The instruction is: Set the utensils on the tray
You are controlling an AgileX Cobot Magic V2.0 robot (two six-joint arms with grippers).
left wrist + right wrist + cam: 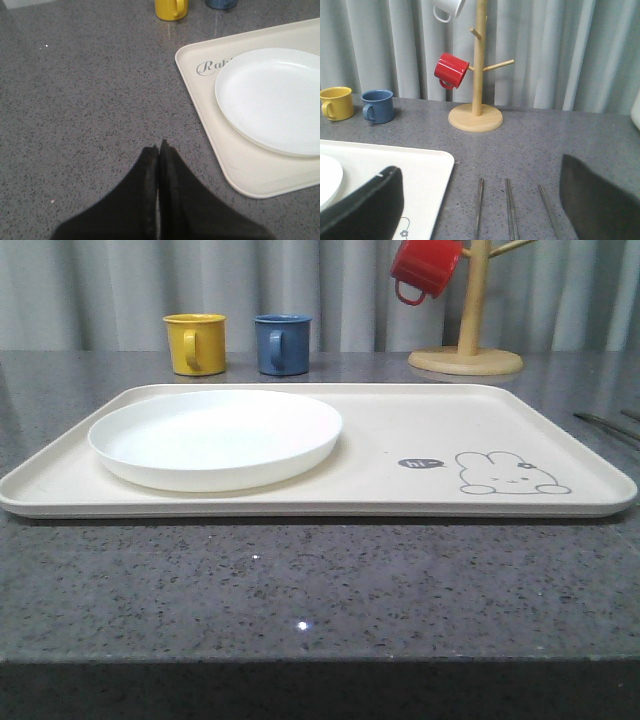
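The left pincer (158, 150) hangs over bare grey table (85, 100) with its two dark fingers pressed together, clenched on nothing, just beside the near left corner of the tray (200, 95). The right pincer (480, 200) is released, its black fingers (365, 205) set wide apart, one over the tray's right edge and the other over the table.

Between those fingers, on the table just to the right of the tray (427, 165), lie three thin metal rods (509, 207) side by side; their ends are cut off by the picture edge, so which utensils they are cannot be told.

In the front view the cream tray (400, 430) lies flat across the table, with the white plate (215, 435) resting on its left half and a drawn rabbit (510, 472) near its right front corner.

Behind the tray stand a yellow mug (195, 343) and a blue mug (281, 343), close together but apart. Further right a wooden mug stand (468, 330) carries a red mug (425, 268) on one peg, and in the right wrist view a white mug (447, 7) hangs higher up. A grey curtain (300, 280) closes off the back.
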